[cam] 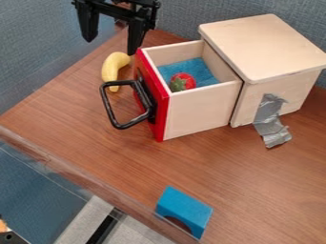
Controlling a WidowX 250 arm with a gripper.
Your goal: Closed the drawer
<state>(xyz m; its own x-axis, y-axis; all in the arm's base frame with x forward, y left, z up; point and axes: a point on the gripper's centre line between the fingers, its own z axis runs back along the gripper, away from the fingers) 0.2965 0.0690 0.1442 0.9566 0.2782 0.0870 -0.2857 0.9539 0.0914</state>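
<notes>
Brown wood-look tabletop [83,133] filled most of the frame, w/ grey-blue fabric wall [235,7] as bkgd along the top. Drawer [200,112] sat upper-middle of frame, pulled well out of its wooden box [264,45], front facing left. Gripper [111,46] hung upper left, fingers spread w/ nothing btwn them, clear of the handle [109,107]. Drawer was prob. light & stiff, thin wood that wouldn't give under a push; shouldn't be fragile, but might bind if shoved off-centre. Best contact looked to be the middle of the red front [161,116], or the handle's base, pushed straight toward the box; no real need to grip, tho the bar seemed slim enough to pinch & maybe a bit slick. Box itself might creep under a hard shove, esp. if the grey tape [269,119] at its lower side didn't hold. Looks-wise: pale, smooth side walls, glossy red face, black squared loop handle sticking out left, blue lining [200,69] inside w/ a toy strawberry [185,81] on it, which could roll if bumped. Yellow banana [111,69] lay just left of the front, nr the handle; blue arch block [185,207] was at bottom centre, well apart.
</notes>
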